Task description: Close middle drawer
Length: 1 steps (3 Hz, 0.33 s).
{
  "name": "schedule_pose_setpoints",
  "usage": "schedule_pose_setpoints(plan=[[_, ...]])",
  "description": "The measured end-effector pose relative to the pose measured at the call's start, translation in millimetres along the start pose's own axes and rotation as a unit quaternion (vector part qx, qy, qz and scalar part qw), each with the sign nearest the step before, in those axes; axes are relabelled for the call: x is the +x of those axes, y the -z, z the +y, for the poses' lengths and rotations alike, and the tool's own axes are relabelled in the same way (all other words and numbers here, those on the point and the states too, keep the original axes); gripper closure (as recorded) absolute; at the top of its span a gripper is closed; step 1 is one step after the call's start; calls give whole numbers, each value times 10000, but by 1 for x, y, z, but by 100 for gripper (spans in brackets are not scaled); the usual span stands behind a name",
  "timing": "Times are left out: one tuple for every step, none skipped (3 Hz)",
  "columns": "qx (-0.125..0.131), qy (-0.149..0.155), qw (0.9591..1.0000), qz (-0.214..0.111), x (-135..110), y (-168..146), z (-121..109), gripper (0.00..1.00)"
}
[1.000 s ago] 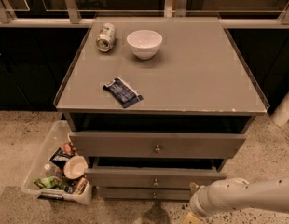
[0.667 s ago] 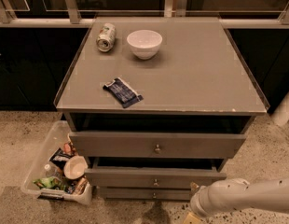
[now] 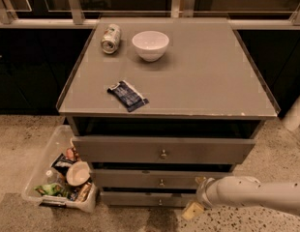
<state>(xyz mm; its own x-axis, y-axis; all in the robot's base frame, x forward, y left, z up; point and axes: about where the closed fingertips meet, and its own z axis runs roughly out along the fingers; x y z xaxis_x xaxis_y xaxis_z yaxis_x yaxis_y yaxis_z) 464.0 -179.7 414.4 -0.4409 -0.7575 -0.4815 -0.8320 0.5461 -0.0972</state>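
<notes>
The middle drawer [image 3: 140, 179] is the second grey-brown front on the cabinet, with a small brass knob [image 3: 161, 182]. It stands slightly out, with a dark gap above it. The top drawer [image 3: 162, 150] above it is pulled out further. The lowest drawer front [image 3: 140, 199] sits beneath. My gripper [image 3: 192, 210] is low at the cabinet's front right, just right of the middle and lowest drawer fronts, on a white arm [image 3: 256, 194] that comes in from the right.
On the cabinet top [image 3: 203, 81] lie a can [image 3: 111, 38] on its side, a white bowl [image 3: 150, 45] and a dark snack packet [image 3: 127, 95]. A clear bin [image 3: 41, 170] of snacks stands on the floor at the left. A white post [image 3: 296, 111] is at the right.
</notes>
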Motion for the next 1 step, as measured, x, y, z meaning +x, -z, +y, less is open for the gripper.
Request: schedule_pose_setpoints(plan=[[0,0,10000,0,0,0,0,0]])
